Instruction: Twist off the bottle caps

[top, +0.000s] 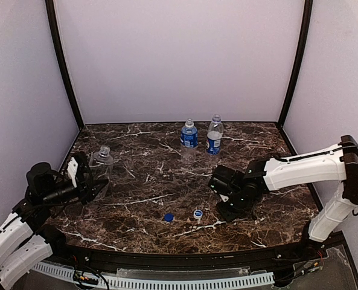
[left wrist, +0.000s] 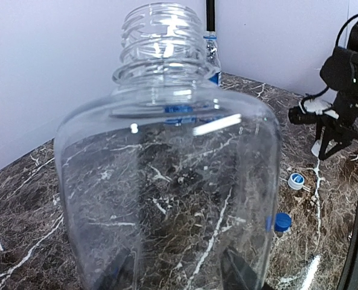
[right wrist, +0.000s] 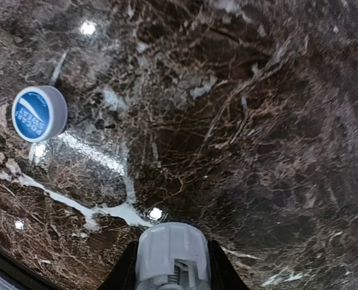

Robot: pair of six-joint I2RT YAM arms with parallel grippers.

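Note:
My left gripper [top: 89, 181] is shut on the plain clear bottle [top: 100, 162] and holds it at the table's left. Its neck is open, with no cap. In the left wrist view the bottle [left wrist: 166, 181] fills the frame, with dark fingers [left wrist: 244, 270] on both sides of its base. My right gripper [top: 228, 204] hangs low over the front middle, shut on a white ribbed cap [right wrist: 171, 251]. A blue cap [top: 168, 217] and a white-sided, blue-topped cap [top: 198, 213] lie on the table left of it. Two labelled bottles [top: 189, 135] [top: 214, 135] stand at the back.
The dark marble table [top: 142, 181] has purple walls on three sides. The blue-topped cap [right wrist: 38, 113] lies close to the upper left of my right gripper. Whether the two back bottles are capped is too small to tell.

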